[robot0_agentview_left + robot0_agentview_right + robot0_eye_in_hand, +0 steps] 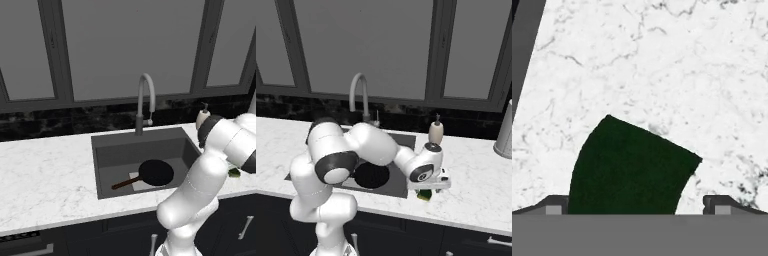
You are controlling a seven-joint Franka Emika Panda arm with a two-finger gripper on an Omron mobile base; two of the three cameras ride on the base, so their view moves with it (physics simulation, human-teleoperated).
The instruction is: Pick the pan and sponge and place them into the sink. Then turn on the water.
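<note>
Hand view: we find the sponge (629,167) lying on the white marble counter (662,65), directly below the hand and between the two finger tips, which stand wide apart and hold nothing. The gripper (634,206) is released. In this view the sponge reads dark green.

In the right base view we see the gripper (427,189) low over the counter just right of the sink (398,184), with the sponge (424,194) showing beneath it near the counter's front edge. The soap dispenser (436,131) stands behind, apart from the hand.

In the left base view we note the pan (156,172) already lying in the sink (107,155), handle pointing left; the faucet (145,102) shows no stream.

We judge the step in hand to be the sponge pickup. To do it well, we advise a straight descent that keeps the sponge centred between the fingers, closing only once the tips reach beside it, as it is low and soft. We then advise lifting it clear of the sink's rim before carrying it across.
</note>
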